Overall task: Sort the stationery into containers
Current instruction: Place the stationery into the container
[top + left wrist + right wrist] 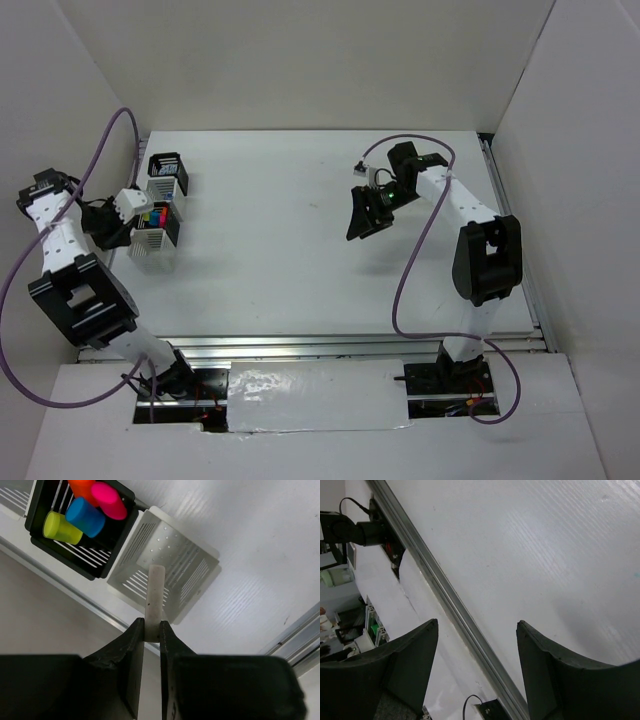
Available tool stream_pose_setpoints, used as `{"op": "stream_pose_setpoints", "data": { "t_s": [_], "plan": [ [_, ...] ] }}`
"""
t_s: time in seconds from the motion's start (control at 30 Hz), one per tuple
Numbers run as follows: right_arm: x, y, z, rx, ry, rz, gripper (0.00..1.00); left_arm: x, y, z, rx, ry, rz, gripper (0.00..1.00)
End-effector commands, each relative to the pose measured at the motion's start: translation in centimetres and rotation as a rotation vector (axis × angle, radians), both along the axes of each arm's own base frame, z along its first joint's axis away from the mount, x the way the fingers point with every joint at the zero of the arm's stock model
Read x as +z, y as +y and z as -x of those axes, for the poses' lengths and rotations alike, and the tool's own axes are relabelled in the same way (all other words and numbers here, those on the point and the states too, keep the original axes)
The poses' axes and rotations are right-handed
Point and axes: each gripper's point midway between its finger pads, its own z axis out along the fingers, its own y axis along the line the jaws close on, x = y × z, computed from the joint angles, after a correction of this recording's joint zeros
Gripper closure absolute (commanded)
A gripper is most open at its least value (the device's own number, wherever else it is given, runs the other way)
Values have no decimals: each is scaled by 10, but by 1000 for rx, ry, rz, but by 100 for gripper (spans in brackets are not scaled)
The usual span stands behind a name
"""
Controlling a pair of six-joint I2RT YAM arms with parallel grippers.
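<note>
My left gripper (152,628) is shut on a slim beige eraser (154,592) and holds it above an empty white slatted cup (170,560). Beside that cup, a black cup (60,555) holds highlighters with orange (82,486), pink (109,500), blue (85,516) and yellow (61,527) caps. In the top view the left gripper (138,220) hovers over the row of cups at the table's left edge: a black cup, a white cup, the black cup with the highlighters (160,220) and the empty white cup (150,246). My right gripper (366,214) is open and empty over the bare table, far from the cups, and it also shows in the right wrist view (477,630).
White walls enclose the table on three sides. A metal rail (445,600) runs along the table's near edge. Purple cables (110,140) loop from both arms. The left wall stands close behind the cups.
</note>
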Motion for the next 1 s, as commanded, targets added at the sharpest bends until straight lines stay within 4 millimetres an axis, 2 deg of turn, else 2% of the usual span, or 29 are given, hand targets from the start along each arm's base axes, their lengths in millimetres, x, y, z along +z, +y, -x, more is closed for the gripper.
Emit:
{"op": "stream_pose_setpoints", "data": {
  "t_s": [0.0, 0.2, 0.33, 0.5, 0.6, 0.67, 0.7, 0.77, 0.8, 0.83, 0.9, 0.93, 0.97],
  "plan": [
    [16, -3, -3, 5, -78, -15, 30, 2, 7, -14, 11, -6, -64, 89],
    [13, -4, 0, 5, -71, -10, 30, -2, -2, -30, 9, -7, -101, 74],
    [9, -6, 1, 3, -61, -2, 30, -8, -4, -34, 15, 9, -116, 55],
    [11, -8, 0, 0, -65, 0, 30, -11, -3, -36, 24, 24, -109, 51],
    [11, -10, -1, -2, -60, 3, 30, -3, -5, -37, 13, -10, -82, 47],
    [11, -9, 0, 0, -59, 1, 31, 12, -9, -35, 2, -48, -48, 45],
    [11, -10, -1, -4, -64, 1, 31, 30, -21, -41, -10, -101, 14, 42],
    [13, -11, -2, -14, -80, 8, 31, 58, -36, -47, 24, -160, 84, 30],
    [13, -13, -4, -23, -87, 13, 31, 78, -43, -56, 41, -208, 104, 20],
    [15, -17, -8, -46, -108, 27, 31, 95, -64, -65, 71, -235, 170, 15],
    [16, -26, -15, -85, -128, 54, 30, 118, -88, -77, 71, -277, 210, 1],
    [17, -32, -19, -110, -143, 70, 29, 124, -98, -81, 83, -287, 206, 1],
    [23, -43, -27, -155, -178, 87, 29, 132, -129, -93, 78, -304, 238, 1]
  ]
}}
